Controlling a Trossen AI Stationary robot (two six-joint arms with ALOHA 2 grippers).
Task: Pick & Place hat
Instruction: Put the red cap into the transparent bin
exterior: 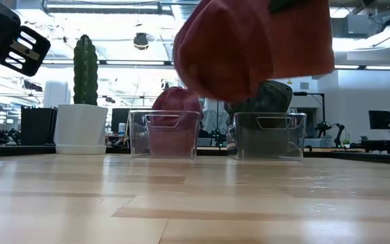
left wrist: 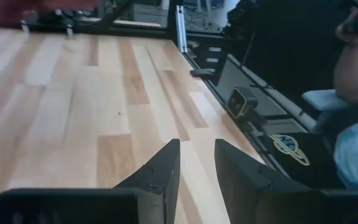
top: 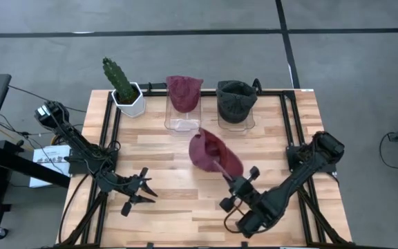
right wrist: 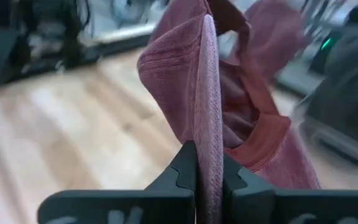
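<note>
The right gripper (right wrist: 207, 177) has its fingers clamped on the brim of the red hat (top: 215, 155), which hangs clear of the table (top: 164, 207), near the clear bin (top: 183, 114); carry it level so the thin pinch holds. The left gripper (top: 141, 190) waits over the table's left side, fingers slightly apart.

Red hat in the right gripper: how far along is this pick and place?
Done: the pick. The right gripper is shut on the red hat, which hangs clear of the table in the low view. One red hat already sits in the left bin and a dark hat in the right bin. In hand: the carry. Left: the placement and release. The left gripper waits over the table's near left.
</note>
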